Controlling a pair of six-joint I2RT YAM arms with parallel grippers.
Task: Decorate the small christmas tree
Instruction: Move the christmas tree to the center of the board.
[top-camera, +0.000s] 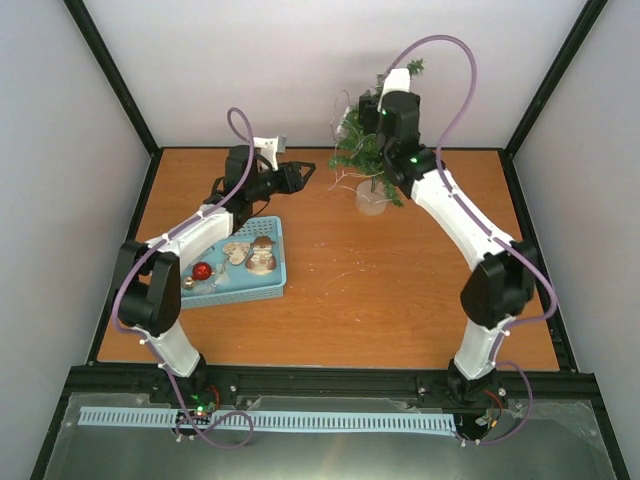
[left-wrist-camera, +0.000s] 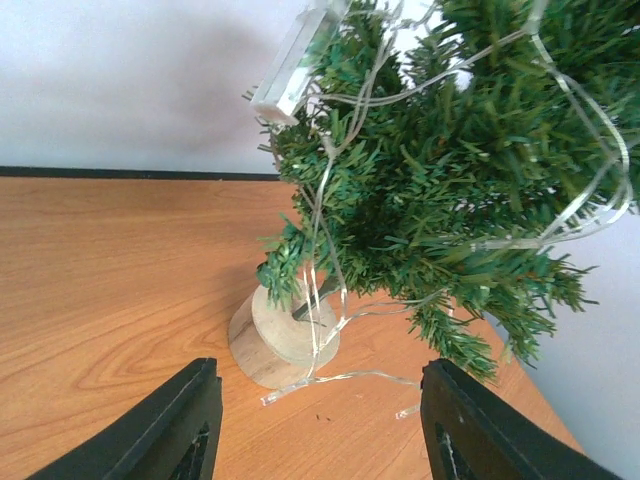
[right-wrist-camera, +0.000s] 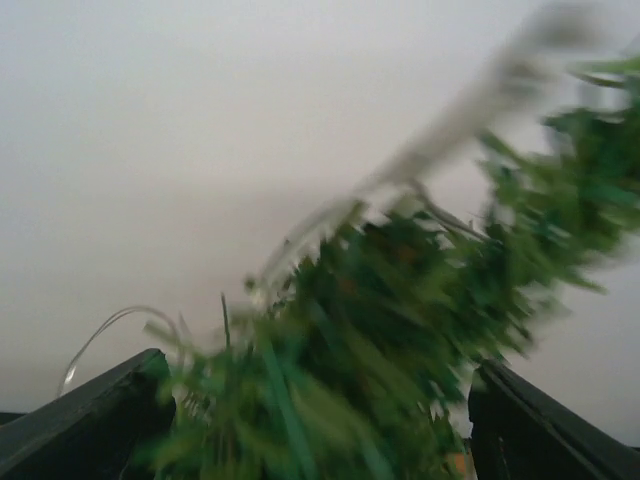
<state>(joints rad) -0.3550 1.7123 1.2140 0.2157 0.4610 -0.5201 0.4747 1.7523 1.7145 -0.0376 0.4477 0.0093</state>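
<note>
The small christmas tree (top-camera: 366, 152) stands at the back of the table on its round pale base (top-camera: 372, 201). A thin clear light string (left-wrist-camera: 322, 215) hangs through its branches, and a clear plastic piece (left-wrist-camera: 293, 62) sits near the top. My left gripper (top-camera: 303, 173) is open and empty, well above the table just left of the tree; its view shows the wooden base (left-wrist-camera: 284, 336) a short way ahead of the fingers (left-wrist-camera: 190, 425). My right gripper (top-camera: 366, 113) is open high at the tree's upper part, with blurred green branches (right-wrist-camera: 400, 330) between its spread jaws.
A light blue tray (top-camera: 274, 288) lies at the left front, holding a red ball (top-camera: 202, 271) and a few pale brown ornaments (top-camera: 258, 256). The loose end of the light string (left-wrist-camera: 330, 380) lies on the table by the base. Walls close in behind the tree.
</note>
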